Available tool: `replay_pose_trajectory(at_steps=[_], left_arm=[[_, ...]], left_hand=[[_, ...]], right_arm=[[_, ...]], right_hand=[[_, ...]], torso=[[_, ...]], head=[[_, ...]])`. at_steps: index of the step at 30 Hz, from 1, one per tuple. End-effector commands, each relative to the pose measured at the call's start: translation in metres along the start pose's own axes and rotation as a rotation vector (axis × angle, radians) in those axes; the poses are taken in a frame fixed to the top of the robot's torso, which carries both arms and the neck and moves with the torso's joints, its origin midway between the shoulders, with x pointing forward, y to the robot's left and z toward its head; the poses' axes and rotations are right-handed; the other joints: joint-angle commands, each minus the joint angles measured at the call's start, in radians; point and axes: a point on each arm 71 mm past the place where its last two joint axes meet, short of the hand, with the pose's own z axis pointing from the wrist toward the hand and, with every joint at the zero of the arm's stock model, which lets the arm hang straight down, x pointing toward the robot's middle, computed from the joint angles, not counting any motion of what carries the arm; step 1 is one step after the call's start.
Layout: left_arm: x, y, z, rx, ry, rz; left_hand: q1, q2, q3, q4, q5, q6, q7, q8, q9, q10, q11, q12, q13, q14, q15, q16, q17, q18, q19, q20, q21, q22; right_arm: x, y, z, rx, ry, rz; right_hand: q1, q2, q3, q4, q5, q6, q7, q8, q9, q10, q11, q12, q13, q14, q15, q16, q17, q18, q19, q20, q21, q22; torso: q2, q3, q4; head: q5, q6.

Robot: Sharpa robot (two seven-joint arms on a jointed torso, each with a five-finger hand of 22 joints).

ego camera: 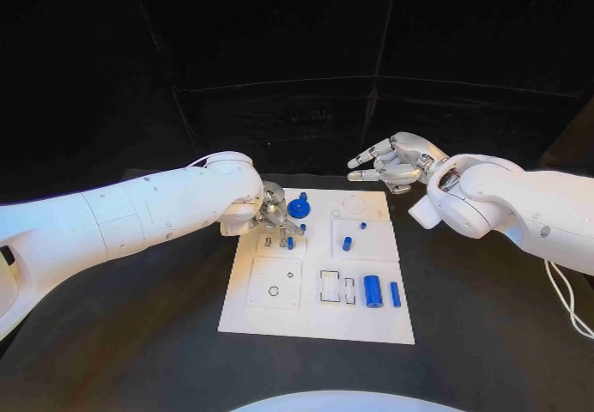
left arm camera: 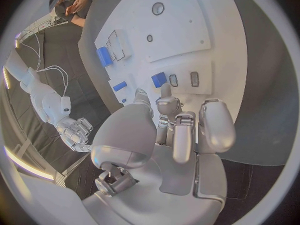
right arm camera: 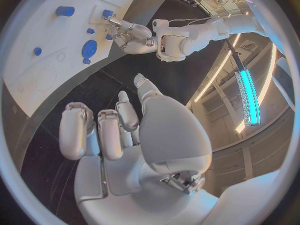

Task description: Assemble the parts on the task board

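The white task board (ego camera: 316, 319) lies mid-table. My left hand (ego camera: 275, 215) hovers low over its far left part, next to a round blue knob part (ego camera: 299, 206). In the left wrist view the fingertips (left arm camera: 165, 91) reach a small blue piece (left arm camera: 159, 79) that sits in the board beside two empty slots; one fingertip seems to touch it, and nothing is held. My right hand (ego camera: 394, 163) hangs above the table past the board's far right corner, fingers loosely apart and empty. Two small blue parts (ego camera: 348, 243) stand mid-board, and a blue cylinder (ego camera: 372, 289) and a blue pin (ego camera: 395, 293) lie near the right edge.
The board (left arm camera: 187, 30) has a round hole (left arm camera: 157, 8) and empty rectangular recesses (ego camera: 332, 287) on its near half. Black table surface (ego camera: 482, 326) surrounds the board on all sides. My right hand (left arm camera: 75, 132) also appears in the left wrist view, away from the board.
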Motion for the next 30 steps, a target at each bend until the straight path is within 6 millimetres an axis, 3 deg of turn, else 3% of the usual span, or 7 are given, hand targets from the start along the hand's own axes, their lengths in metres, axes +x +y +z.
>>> replay_pose_trajectory(at_steps=[1, 11, 16, 30], left_arm=[[0.0, 0.003, 0.0, -0.054, 0.032, 0.025], [-0.002, -0.002, 0.006, -0.064, 0.034, 0.026], [-0.003, -0.003, 0.007, -0.061, 0.028, 0.021], [0.0, -0.006, 0.013, -0.052, 0.036, 0.019]], left_hand=[[-0.006, 0.0, -0.006, 0.0, -0.003, -0.012, 0.0, 0.008, 0.003, 0.002, -0.002, 0.002, -0.003, 0.107, -0.007, 0.003, 0.263, -0.013, 0.005, 0.001, 0.007, 0.002], [-0.005, 0.0, -0.007, -0.001, -0.003, -0.013, 0.0, 0.01, 0.004, 0.001, -0.002, 0.003, -0.001, 0.107, -0.007, 0.003, 0.263, -0.013, 0.006, 0.001, 0.008, 0.005], [-0.001, 0.003, -0.006, -0.002, -0.002, -0.016, 0.001, 0.012, 0.007, 0.0, -0.001, 0.004, 0.0, 0.107, -0.007, 0.003, 0.263, -0.013, 0.006, 0.001, 0.009, 0.007], [0.019, 0.008, -0.003, -0.01, -0.001, -0.023, 0.001, 0.022, 0.017, 0.0, -0.001, 0.01, 0.007, 0.107, -0.006, 0.003, 0.263, -0.014, 0.005, 0.002, 0.014, 0.013]], right_arm=[[0.001, 0.001, 0.001, 0.002, 0.014, -0.016], [0.001, 0.001, 0.001, 0.002, 0.02, -0.018], [0.002, 0.001, 0.002, 0.002, 0.021, -0.018], [0.004, 0.002, 0.004, 0.006, 0.033, -0.019]], right_hand=[[0.003, 0.005, -0.008, 0.0, 0.006, -0.01, 0.001, -0.001, -0.001, -0.005, 0.001, -0.005, -0.001, 0.055, -0.003, -0.003, 0.051, 0.015, -0.005, 0.001, -0.007, -0.001], [0.003, 0.006, -0.01, 0.0, 0.01, -0.01, 0.001, -0.001, -0.001, -0.006, 0.001, -0.005, -0.002, 0.054, -0.003, -0.005, 0.049, 0.016, -0.006, 0.001, -0.008, -0.003], [0.003, 0.006, -0.01, 0.0, 0.01, -0.01, 0.001, -0.001, -0.001, -0.006, 0.001, -0.005, -0.002, 0.054, -0.003, -0.005, 0.049, 0.016, -0.006, 0.001, -0.008, -0.003], [0.003, 0.008, -0.012, -0.001, 0.016, -0.01, 0.001, 0.0, -0.001, -0.007, 0.001, -0.007, -0.004, 0.054, -0.003, -0.006, 0.047, 0.016, -0.006, 0.0, -0.01, -0.006]], torso=[[0.0, 0.0, 0.0005], [0.002, -0.0013, -0.0008], [0.0, 0.0007, 0.0007], [0.002, 0.0011, 0.0013]], head=[[0.0, -0.002], [-0.003, -0.007], [-0.003, -0.01], [-0.006, -0.014]])
